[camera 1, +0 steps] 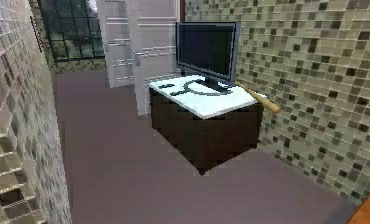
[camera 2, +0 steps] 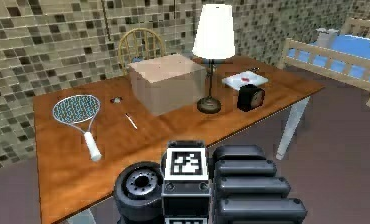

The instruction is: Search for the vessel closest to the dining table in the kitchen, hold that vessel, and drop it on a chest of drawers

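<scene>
A wooden tabletop (camera 2: 58, 150) is seen beside the robot. Ahead, a dark cabinet (camera 1: 208, 135) is topped by a TV (camera 1: 206, 50). A box (camera 2: 165, 82), a lamp (camera 2: 212, 50) and a racket (camera 2: 77, 112) are set on the tabletop. The tool's (camera 2: 143, 188) grip and load cannot be told.

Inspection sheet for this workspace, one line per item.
Surface: wooden table, crowded.
Job's things: nothing seen.
Clutter: racket, cardboard box, lamp, black clock.
Gripper: gripper low at the arm side view's bottom edge; cannot tell whether it holds anything.
Cables: nothing seen.
Surroundings: chair behind the table, bed, tiled walls; ahead, a dark cabinet with a television and a bat.
</scene>
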